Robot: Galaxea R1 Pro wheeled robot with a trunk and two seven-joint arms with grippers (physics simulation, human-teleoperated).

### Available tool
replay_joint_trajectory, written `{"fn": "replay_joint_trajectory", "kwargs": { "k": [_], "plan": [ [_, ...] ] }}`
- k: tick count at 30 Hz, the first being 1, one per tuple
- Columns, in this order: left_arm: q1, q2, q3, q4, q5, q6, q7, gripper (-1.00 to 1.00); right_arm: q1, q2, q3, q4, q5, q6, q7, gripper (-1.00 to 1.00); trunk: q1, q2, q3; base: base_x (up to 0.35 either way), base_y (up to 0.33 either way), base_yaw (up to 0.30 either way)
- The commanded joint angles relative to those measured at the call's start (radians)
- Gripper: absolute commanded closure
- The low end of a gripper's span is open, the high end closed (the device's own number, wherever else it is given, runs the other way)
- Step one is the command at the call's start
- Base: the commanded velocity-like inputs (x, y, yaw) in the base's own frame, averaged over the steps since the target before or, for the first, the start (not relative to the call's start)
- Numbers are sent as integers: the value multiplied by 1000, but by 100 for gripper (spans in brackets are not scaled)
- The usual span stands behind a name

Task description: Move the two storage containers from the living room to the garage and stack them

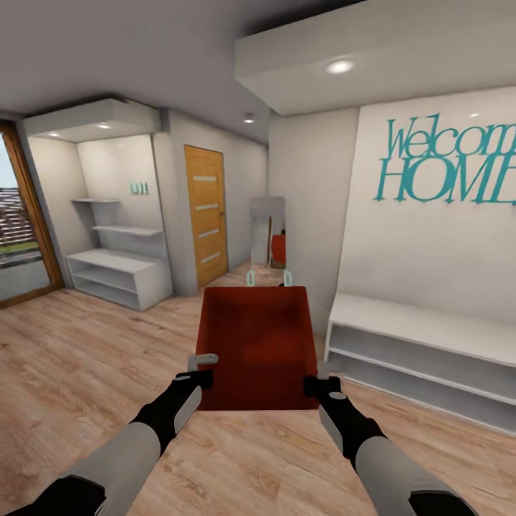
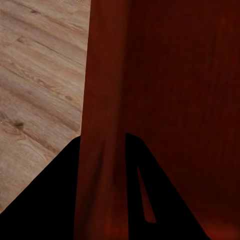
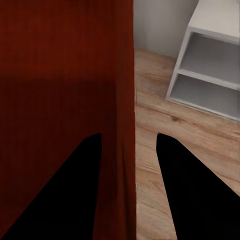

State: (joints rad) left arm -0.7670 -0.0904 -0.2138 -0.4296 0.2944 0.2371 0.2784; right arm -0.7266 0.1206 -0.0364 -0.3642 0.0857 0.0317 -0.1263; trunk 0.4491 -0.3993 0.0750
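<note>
One red-orange open-top storage container (image 1: 258, 344) hangs in front of me above a light wood plank floor (image 1: 86, 358), held from the left side. My left gripper (image 1: 204, 369) is shut on its left wall and my right gripper (image 1: 319, 380) is open around its right wall. In the left wrist view, the left gripper (image 2: 103, 145) has its dark fingers on either side of the container's wall (image 2: 105, 90). In the right wrist view, the right gripper (image 3: 128, 137) stands open around the container's other wall (image 3: 117, 75). The bin looks empty. The garage is out of view.
A low white shelf bench (image 1: 430, 337) runs along the right wall under teal "Welcome HOME" lettering. White shelves (image 1: 118, 276) stand at back left beside a wooden door (image 1: 206, 215). A glass door (image 1: 18, 229) is at far left. A narrow passage (image 1: 269, 236) lies ahead.
</note>
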Motion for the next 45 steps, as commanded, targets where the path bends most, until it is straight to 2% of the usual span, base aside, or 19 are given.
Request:
{"fn": "replay_joint_trajectory", "kwargs": {
  "k": [1, 45],
  "plan": [
    [0, 1, 5, -1, -14, 8, 15, 100, -1, 1, -33, -4, 20, 3, -16, 100, 1, -1, 0, 323, 0, 269],
    [0, 1, 6, -1, -14, 8, 15, 100, -1, 0, -33, -4, 20, 2, -16, 100, 1, -1, 0, 323, 0, 269]
  ]
}}
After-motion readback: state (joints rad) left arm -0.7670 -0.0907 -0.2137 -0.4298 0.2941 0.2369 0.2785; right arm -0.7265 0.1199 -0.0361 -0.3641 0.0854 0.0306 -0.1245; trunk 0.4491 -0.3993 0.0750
